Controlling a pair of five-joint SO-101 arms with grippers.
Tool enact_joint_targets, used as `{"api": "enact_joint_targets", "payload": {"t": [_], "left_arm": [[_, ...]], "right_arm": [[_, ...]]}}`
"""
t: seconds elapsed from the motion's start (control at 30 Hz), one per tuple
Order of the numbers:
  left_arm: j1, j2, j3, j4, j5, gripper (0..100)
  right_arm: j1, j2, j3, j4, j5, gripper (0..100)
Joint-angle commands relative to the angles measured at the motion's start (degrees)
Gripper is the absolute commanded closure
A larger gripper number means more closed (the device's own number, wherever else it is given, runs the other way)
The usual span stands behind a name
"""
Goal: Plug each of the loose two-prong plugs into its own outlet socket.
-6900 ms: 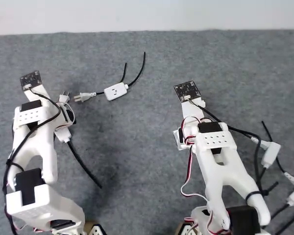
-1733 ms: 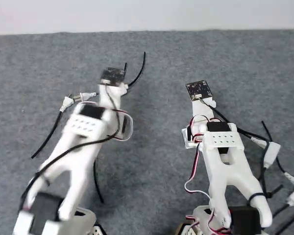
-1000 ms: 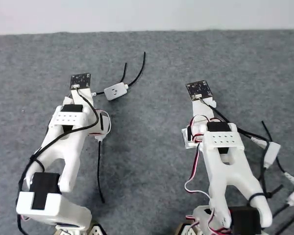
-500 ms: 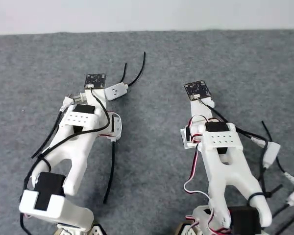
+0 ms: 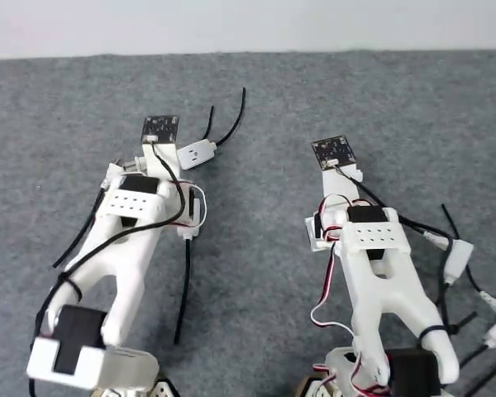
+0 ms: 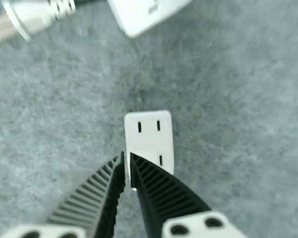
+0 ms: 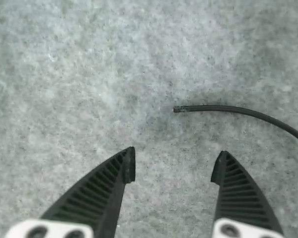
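Two sockets: both lying, near each other.
My left gripper: shut and empty, over one socket.
My right gripper: spread wide.

Even, diffuse light falls from above on the grey tabletop in the high view. It is bright, without glare or hard-edged shadows. Only a faint, soft shade lies close under the two arms and along the black cable. The pale wall strip at the far edge is bright but not burnt out.

In the left wrist view the white socket block is well lit and plain to read, with a dim patch on the felt just beyond it. The metal plug farther off is smeared and out of focus.

In the right wrist view the ribbed fingers of the right gripper show dark against evenly lit felt — a soft shadow sits by the cable end.
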Motion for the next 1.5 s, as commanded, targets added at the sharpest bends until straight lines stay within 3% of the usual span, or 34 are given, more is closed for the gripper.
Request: {"api": "enact_joint_targets", "payload": {"t": [0.0, 0.13, 0.33, 0.4, 0.5, 0.57, 0.63, 0.73, 0.83, 0.9, 0.97, 1.3, 1.4, 1.47], "left_arm": [[0.7, -6.1, -0.3, -1.1, 0.8, 99], [-2.4, -9.7, 3.9, -0.9, 0.7, 99], [-19.6, -14.9, 6.8, -1.2, 0.4, 98], [-22.4, -14.3, 6.5, -1.4, -4.7, 98], [-23.7, -9.4, 6.0, -6.3, -18.3, 98], [-24.0, -4.4, 3.6, -8.3, -20.6, 98], [-24.5, 1.4, -1.4, -8.5, -21.0, 96], [-25.4, 11.1, -10.6, -7.6, -24.4, 84], [-25.6, 20.8, -21.3, -2.1, -28.0, 71], [-25.6, 26.7, -28.6, 1.6, -31.6, 67], [-25.6, 31.6, -36.1, 5.4, -34.2, 67], [-27.8, 55.6, -73.7, 22.9, -32.8, 67], [-27.8, 61.9, -84.4, 30.2, -33.3, 76], [-27.6, 65.6, -91.0, 33.8, -35.9, 89]], "right_arm": [[-0.5, 0.0, -0.9, 0.4, 0.5, 74.6], [-0.8, 0.0, -0.9, 0.3, 0.4, 74.6], [-3.4, 0.0, -0.6, 0.0, 0.1, 74.6], [-3.5, 0.4, -0.5, 0.0, -1.0, 74.6], [-3.3, 2.3, -1.1, 0.0, -1.0, 74.6], [-3.4, 3.6, -1.9, 0.1, -1.0, 74.6], [-3.4, 4.4, -2.3, 0.2, -1.0, 74.6], [-3.4, 5.0, -2.7, 0.4, -1.0, 74.6], [-3.3, 5.1, -2.9, 0.5, -1.0, 74.6], [-3.4, 5.0, -2.9, 0.6, -0.9, 74.6], [-3.4, 4.9, -2.9, 0.6, -0.9, 74.6], [-3.2, 4.7, -2.9, 0.6, -0.9, 74.6], [-3.2, 4.7, -2.9, 0.6, -0.9, 74.6], [-3.2, 4.9, -2.9, 0.5, -0.9, 74.6]]}}
